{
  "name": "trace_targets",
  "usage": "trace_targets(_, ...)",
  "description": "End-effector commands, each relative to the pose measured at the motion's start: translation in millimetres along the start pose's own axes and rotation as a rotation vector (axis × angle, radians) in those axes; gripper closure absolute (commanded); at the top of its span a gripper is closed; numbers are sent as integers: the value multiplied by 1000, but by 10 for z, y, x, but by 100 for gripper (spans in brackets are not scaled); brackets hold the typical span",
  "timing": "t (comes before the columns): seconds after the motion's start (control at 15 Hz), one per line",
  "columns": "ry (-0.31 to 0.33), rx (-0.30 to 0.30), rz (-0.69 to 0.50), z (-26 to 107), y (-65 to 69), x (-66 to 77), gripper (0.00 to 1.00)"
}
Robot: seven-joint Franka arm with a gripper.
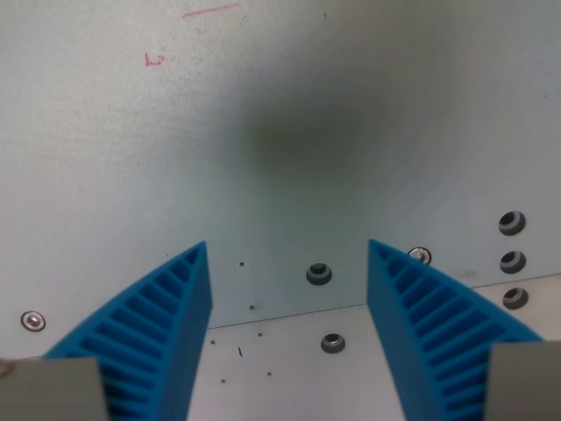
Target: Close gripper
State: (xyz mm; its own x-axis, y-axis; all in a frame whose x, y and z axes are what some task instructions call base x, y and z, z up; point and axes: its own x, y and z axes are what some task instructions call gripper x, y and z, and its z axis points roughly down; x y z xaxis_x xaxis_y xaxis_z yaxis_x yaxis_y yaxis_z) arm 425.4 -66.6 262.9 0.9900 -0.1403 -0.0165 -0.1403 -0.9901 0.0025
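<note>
Claw (289, 250): I am seeing its two blue ribbed fingers (166, 324) standing wide apart, gripping nothing | Bench (105, 158): pale grey metal, lying under the claw | Screw holes (319, 274): showing between the fingers | Red marks (210, 11): sitting top left.

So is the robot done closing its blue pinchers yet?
Not yet. Nothing looks done: the tool is wide open, its two blue fingers far apart with bare table and a screw hole showing between them. Nothing is in hand. All the closing is left to do.
</note>
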Motion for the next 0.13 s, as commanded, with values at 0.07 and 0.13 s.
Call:
trace_targets(0.07, 6, 0, 0, -26, 0, 3, 100)
trace_targets(0.13, 6, 0, 0, -26, 0, 3, 100)
